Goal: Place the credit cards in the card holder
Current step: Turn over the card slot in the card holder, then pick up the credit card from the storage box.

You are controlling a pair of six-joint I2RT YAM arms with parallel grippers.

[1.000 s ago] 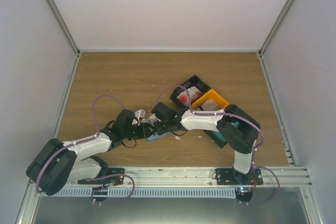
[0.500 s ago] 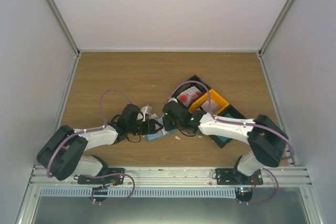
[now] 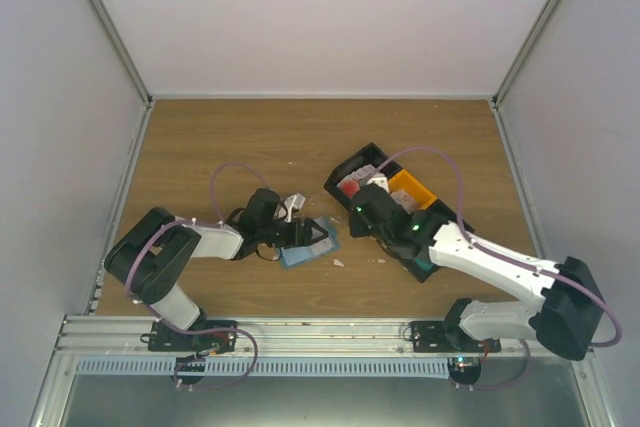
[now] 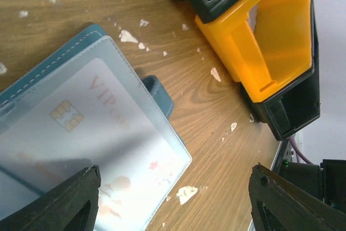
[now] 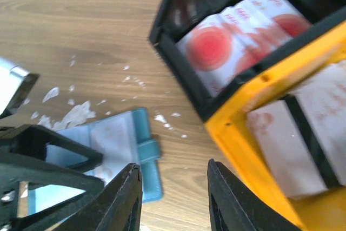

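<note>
The wooden table (image 3: 220, 137) is boxed in by white walls (image 3: 300, 17) on three sides, with a metal rail (image 3: 330, 329) along the near edge. Its far strip and far left corner lie bare, while everything crowds the middle and right. The card holder (image 3: 309, 245) lies open and flat on the wood near the centre, with a strip of bare grain between its tab edge and the black tray (image 3: 362, 169). The left gripper (image 4: 174, 179) hangs just over the holder, released, jaws spread wide with nothing between them. The right gripper (image 5: 174, 187) hovers by the black tray's near corner, its fingers parted and empty above the tabletop. The holder is blue-teal with pale stitching along its rounded edges and a glossy clear window, and behind that window sits a whitish VIP card (image 4: 92, 123) with a gold chip. Red-and-white credit cards (image 5: 232, 39) overlap in a row inside the black tray, which is hard-walled and square-cornered. The orange tray (image 5: 254, 109) pressed against it holds whitish credit cards (image 5: 281, 150). Torn white scraps (image 5: 70, 114) speckle the grain.
</note>
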